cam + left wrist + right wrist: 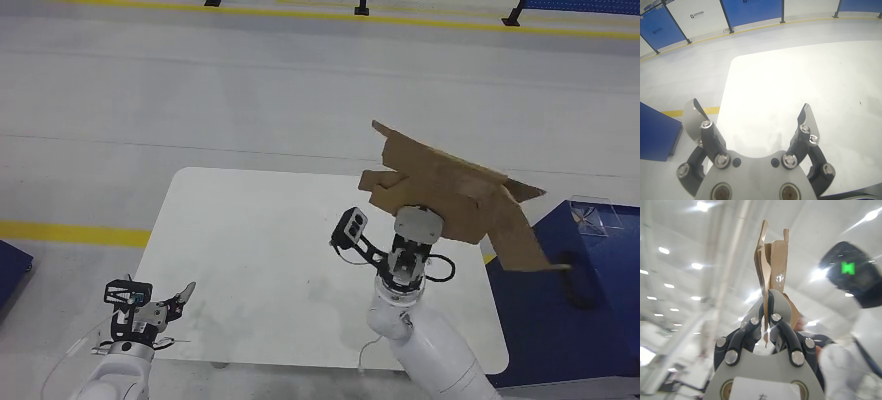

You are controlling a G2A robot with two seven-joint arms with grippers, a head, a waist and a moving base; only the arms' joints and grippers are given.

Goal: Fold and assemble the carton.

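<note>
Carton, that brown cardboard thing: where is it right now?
In the top view the flattened carton is held up off the white table, over its far right corner, clamped in the right gripper.

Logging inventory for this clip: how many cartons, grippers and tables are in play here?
Cartons: 1, a brown carton held above the table's far right
Grippers: 2, right gripper shut on the carton, left gripper open
Tables: 1, white table
Total: 4
</note>
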